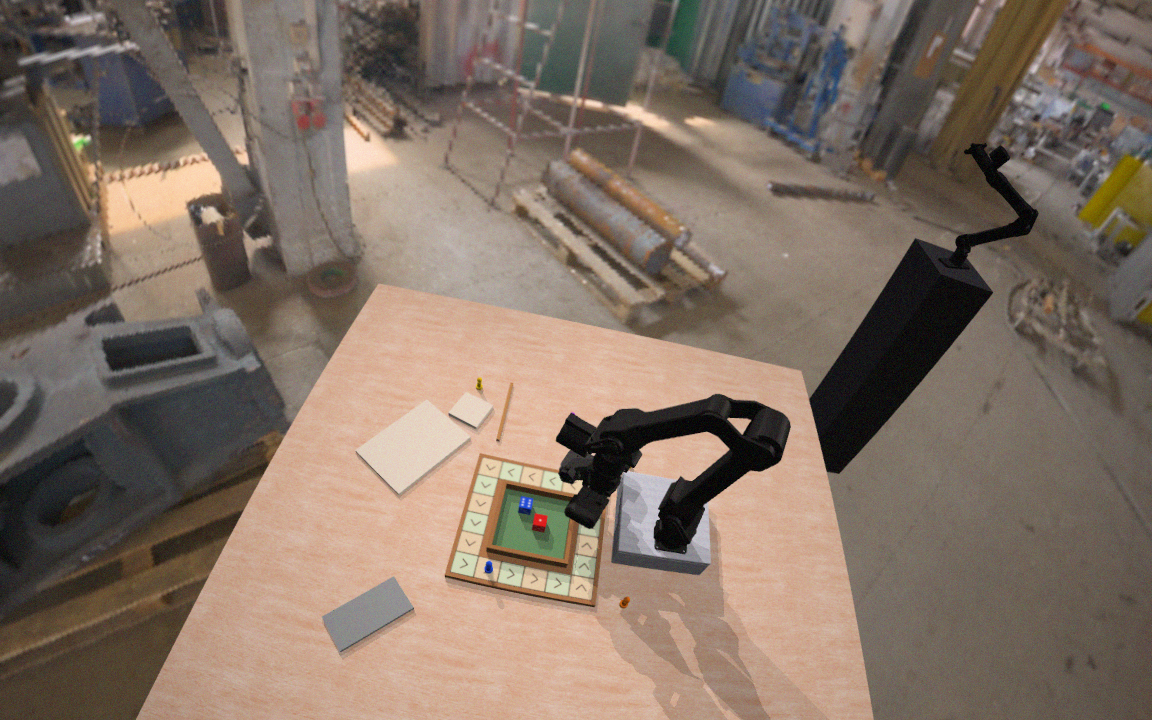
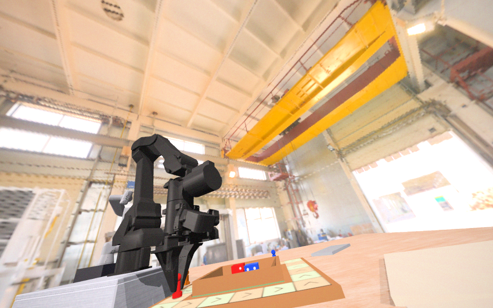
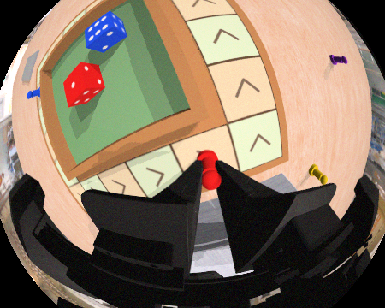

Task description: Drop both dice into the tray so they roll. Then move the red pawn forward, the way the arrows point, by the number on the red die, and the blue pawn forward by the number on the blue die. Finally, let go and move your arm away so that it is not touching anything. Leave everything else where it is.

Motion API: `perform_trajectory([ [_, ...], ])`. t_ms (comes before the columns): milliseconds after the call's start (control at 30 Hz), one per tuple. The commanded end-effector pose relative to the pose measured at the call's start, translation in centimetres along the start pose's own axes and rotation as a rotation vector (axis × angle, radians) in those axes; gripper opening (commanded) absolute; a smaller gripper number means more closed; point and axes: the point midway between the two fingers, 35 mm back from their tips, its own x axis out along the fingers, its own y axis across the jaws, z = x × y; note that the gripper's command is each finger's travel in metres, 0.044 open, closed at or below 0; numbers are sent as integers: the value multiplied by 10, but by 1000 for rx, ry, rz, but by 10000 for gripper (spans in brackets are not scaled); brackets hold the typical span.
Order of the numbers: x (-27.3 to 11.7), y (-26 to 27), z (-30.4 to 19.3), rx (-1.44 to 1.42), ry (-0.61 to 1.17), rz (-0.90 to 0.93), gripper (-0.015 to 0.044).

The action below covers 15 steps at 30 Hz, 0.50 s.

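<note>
Red pawn (image 2: 177, 288) (image 3: 210, 169) upright between pincer (image 2: 176, 287) (image 3: 208, 166) fingertips.

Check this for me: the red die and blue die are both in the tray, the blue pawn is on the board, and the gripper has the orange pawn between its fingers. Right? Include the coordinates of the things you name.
Not quite: the wrist view shows the red pawn (image 2: 176, 293) (image 3: 208, 159) between the fingers (image 2: 167, 268), not the orange one. The rest stands: both dice are in the tray, and the blue pawn (image 1: 488, 566) (image 2: 273, 253) (image 3: 33, 93) is on the board.

The tray (image 1: 530, 562) (image 2: 236, 281) (image 3: 210, 103) has a green floor and brown walls; pale green and cream squares carry dark arrows around it. White pips dot the red die (image 1: 540, 522) (image 2: 237, 268) (image 3: 84, 84) and the blue die (image 1: 525, 505) (image 2: 251, 267) (image 3: 105, 32)
</note>
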Motion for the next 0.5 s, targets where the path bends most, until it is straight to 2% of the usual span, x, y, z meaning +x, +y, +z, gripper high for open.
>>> perform_trajectory([
  [0,-1,0,0,0,-2,0,79],
  [400,-1,0,0,0,-2,0,394],
  [467,-11,0,1,-1,-1,-1,440],
])
